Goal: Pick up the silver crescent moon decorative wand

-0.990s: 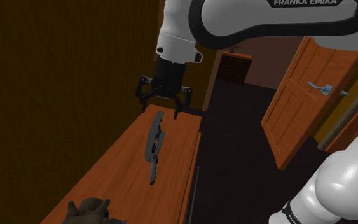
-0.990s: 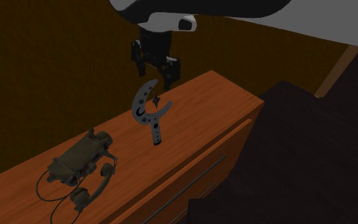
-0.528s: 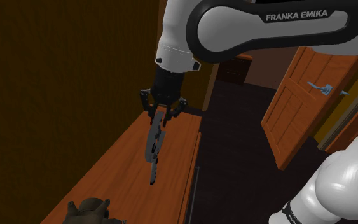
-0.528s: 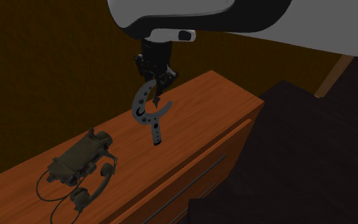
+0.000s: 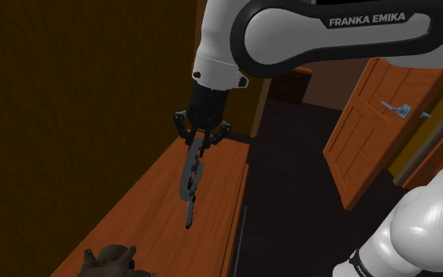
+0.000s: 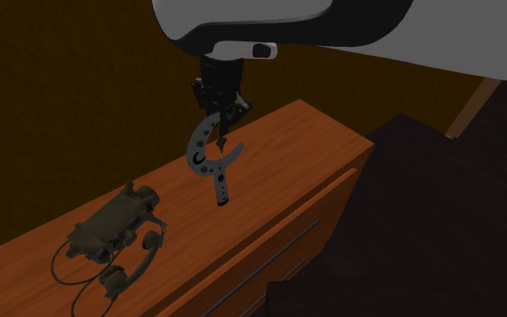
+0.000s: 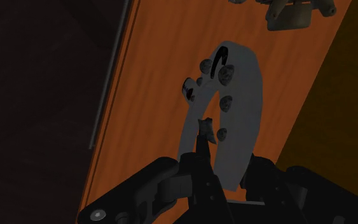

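Observation:
The grey crescent moon wand [image 5: 190, 179] stands on end over the wooden dresser top [image 5: 153, 208], its short handle pointing down. In the second exterior view the wand [image 6: 204, 155] shows its curved, stone-studded blade with a small star hanging inside it. My black gripper [image 5: 200, 143] comes straight down from above and is shut on the crescent's upper tip. Seen from the second exterior view, the gripper [image 6: 221, 120] pinches that same tip. In the wrist view the fingers [image 7: 196, 167] clasp the near end of the crescent [image 7: 241, 102] between them.
An olive field telephone [image 6: 116, 230] with a corded handset lies on the dresser top [image 6: 278, 149] beside the wand, and its edge shows as the telephone [image 5: 109, 258] in the shoulder view. A dark wall runs behind the dresser. An orange door [image 5: 365, 130] stands across the dark floor.
A second ago the gripper hung open above the wand. It came down over the crescent's upper tip and shut on it. The wand has not moved.

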{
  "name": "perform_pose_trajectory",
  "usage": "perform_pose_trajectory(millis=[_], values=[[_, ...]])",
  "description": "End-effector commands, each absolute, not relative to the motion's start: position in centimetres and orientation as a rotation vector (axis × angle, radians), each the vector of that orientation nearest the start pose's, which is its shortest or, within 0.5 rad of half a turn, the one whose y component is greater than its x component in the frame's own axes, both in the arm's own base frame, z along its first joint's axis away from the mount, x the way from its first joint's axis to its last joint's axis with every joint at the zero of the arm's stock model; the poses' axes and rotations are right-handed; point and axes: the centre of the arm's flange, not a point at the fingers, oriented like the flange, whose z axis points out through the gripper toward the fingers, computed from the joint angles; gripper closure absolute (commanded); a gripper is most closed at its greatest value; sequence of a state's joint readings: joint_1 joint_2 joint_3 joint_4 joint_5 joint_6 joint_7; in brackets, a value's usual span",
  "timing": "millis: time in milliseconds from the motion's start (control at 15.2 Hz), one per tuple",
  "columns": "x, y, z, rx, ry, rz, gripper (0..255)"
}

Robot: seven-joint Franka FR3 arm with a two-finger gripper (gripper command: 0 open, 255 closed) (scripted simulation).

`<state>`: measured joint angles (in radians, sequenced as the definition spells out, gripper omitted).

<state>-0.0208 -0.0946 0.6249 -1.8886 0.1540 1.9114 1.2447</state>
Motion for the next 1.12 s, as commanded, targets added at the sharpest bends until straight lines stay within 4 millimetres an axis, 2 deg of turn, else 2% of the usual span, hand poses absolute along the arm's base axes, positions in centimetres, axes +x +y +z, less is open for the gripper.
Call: perform_pose_trajectory(millis=[0, 924, 1056], values=[[44.0, 33.0, 55.0, -2.832, 1.008, 0.021, 255], [44.0, 33.0, 62.4, -2.832, 1.008, 0.021, 255], [44.0, 33.0, 62.4, -2.832, 1.008, 0.021, 255]])
